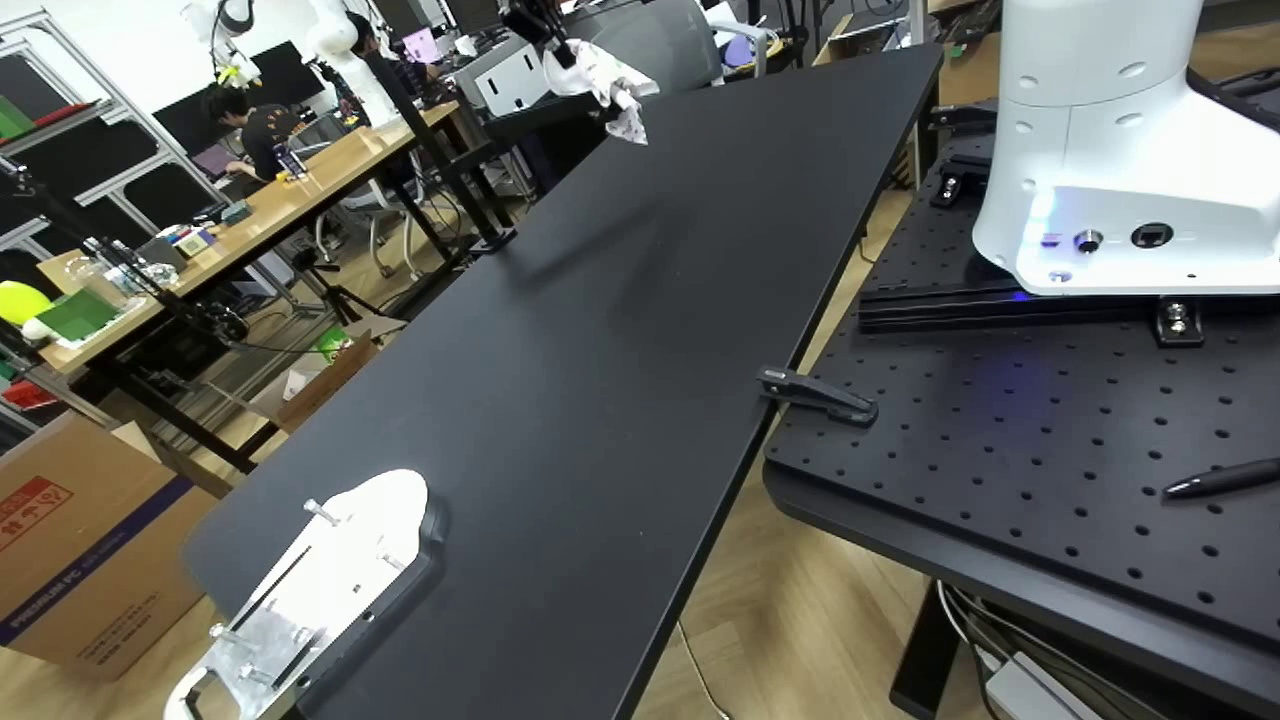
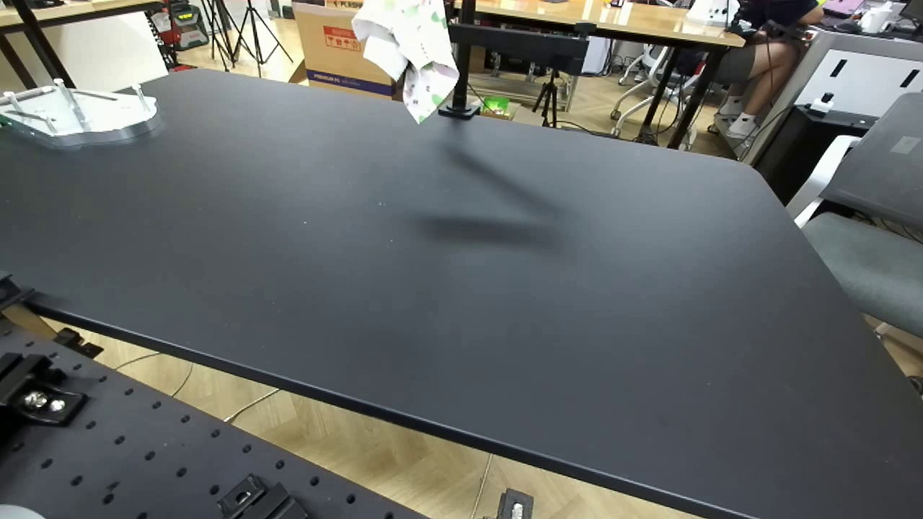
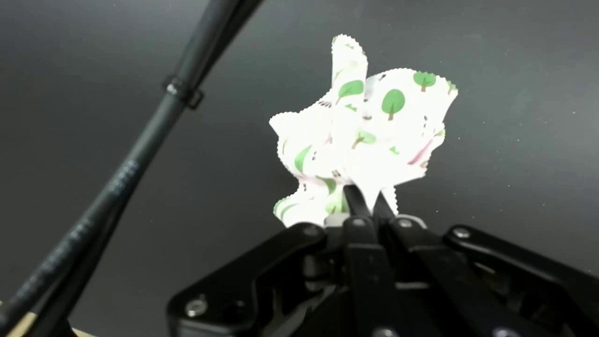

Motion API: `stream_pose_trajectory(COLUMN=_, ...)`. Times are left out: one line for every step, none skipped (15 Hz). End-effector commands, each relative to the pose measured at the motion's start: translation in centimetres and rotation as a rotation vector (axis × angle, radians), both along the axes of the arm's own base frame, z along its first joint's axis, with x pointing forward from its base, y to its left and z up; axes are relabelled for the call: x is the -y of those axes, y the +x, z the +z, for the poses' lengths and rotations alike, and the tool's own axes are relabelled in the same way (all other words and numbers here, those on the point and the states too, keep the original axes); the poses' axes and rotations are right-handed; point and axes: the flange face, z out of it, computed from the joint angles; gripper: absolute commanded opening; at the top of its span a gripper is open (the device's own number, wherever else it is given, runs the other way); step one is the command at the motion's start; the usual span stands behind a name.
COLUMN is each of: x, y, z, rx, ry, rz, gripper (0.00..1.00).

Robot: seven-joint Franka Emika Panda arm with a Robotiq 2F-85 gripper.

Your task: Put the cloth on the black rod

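Cloth (image 3: 355, 135) pinched in claw (image 3: 368, 203), hanging above tabletop (image 2: 505, 310), beside black rod (image 3: 142, 150) in wrist view, not draped yet. Best play: carry across high enough to clear rod, let folds straddle it, only then ease grip.

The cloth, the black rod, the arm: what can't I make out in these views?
Cloth: upper end cut off by the top edge in an exterior view.
Black post: upper end cut off by that same edge.
Black rod: contact with the cloth unclear in that view; depth can't be read.
Cloth's pinched part: hidden behind the gripper in the wrist view.
Robot arm: middle stretch cut off by an exterior view's top edge.
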Motion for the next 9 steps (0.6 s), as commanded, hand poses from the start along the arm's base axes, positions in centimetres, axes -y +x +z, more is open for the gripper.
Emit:
stream_pose_trajectory(x=-0.3, y=0.8, z=0.2, rx=0.049, ry=-0.011, rz=0.087, gripper=0.01)
stream_pose_trajectory(x=-0.3, y=1.0, z=0.1, rx=0.068, ry=-0.010, rz=0.115, gripper=0.01)
stream_pose_trajectory(x=-0.4, y=1.1, z=0.0, rx=0.085, ry=-0.008, rz=0.143, gripper=0.01)
stream_pose_trajectory(x=-0.5, y=1.2, z=-0.1, rx=0.099, ry=-0.006, rz=0.163, gripper=0.01)
stream_pose_trajectory(x=-0.7, y=1.3, z=-0.1, rx=0.112, ry=-0.005, rz=0.182, gripper=0.01)
stream_pose_trajectory(x=-0.8, y=1.3, z=-0.1, rx=0.124, ry=-0.005, rz=0.197, gripper=0.01)
stream_pose_trajectory(x=-1.1, y=1.3, z=0.0, rx=0.135, ry=-0.002, rz=0.211, gripper=0.01)
stream_pose_trajectory(x=-1.4, y=1.2, z=0.0, rx=0.144, ry=-0.001, rz=0.218, gripper=0.01)
stream_pose_trajectory(x=-1.6, y=1.0, z=0.0, rx=0.146, ry=0.001, rz=0.220, gripper=0.01)
